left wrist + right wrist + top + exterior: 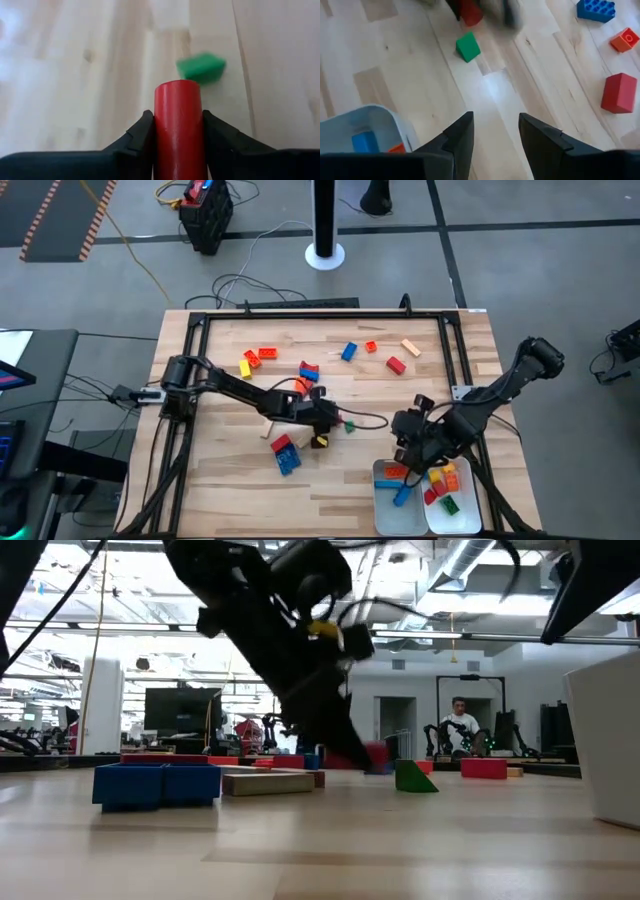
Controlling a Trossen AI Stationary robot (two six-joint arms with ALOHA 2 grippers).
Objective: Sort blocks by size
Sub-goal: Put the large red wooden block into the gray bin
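A red block (178, 127) was pinched between the left gripper's (178, 131) fingers mid-table near a green block (201, 68), while the right gripper (496, 131) was held spread, empty, beside the trays (384, 515).

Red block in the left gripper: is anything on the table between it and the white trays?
The left gripper is shut on the red block. A small green block lies just beyond it toward the trays, and the right gripper hovers open at the trays' near edge. Otherwise the wood between looks bare.
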